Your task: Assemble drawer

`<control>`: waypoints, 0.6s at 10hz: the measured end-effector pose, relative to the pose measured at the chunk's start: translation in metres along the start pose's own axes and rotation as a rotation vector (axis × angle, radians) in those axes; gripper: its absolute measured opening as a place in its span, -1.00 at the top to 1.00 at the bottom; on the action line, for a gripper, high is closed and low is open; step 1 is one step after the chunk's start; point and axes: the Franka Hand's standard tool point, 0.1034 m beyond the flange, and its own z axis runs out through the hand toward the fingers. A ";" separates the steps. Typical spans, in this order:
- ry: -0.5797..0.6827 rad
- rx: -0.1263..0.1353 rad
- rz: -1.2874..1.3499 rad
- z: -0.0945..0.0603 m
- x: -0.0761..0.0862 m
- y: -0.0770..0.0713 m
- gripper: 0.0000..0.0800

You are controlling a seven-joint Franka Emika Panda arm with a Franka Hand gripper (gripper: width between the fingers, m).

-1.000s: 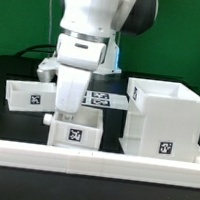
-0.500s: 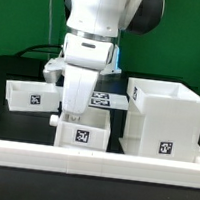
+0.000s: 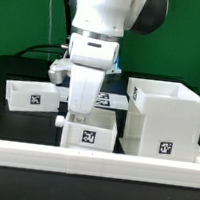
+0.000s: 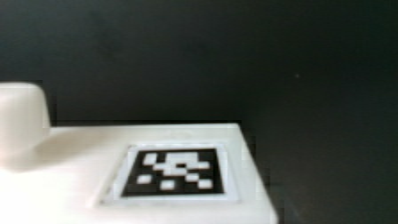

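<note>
In the exterior view, the tall white housing stands at the right with a tag on its front. One small white tray sits at the left. A second small tray sits in front of the middle, just left of the housing and almost touching it. My gripper comes down on this tray's left wall and appears shut on it. In the wrist view, the tray's tagged face fills the lower part. The tray's white knob shows beside it, and both fingers are hidden.
The marker board lies flat behind the arm, between the left tray and the housing. A long white rail runs along the table's front edge. The black table top shows beyond the held tray.
My gripper and the middle tray have moved together toward the exterior view's right, closer to the housing. The left tray and the housing have not moved.
</note>
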 end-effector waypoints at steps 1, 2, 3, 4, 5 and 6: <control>0.002 0.000 -0.001 0.001 0.003 0.001 0.89; 0.004 -0.001 -0.003 0.002 0.006 0.003 0.89; 0.006 -0.002 -0.005 0.002 0.009 0.004 0.89; 0.009 -0.024 -0.004 0.003 0.008 0.005 0.89; 0.008 -0.017 -0.003 0.004 0.007 0.003 0.89; 0.008 -0.017 -0.003 0.004 0.007 0.003 0.89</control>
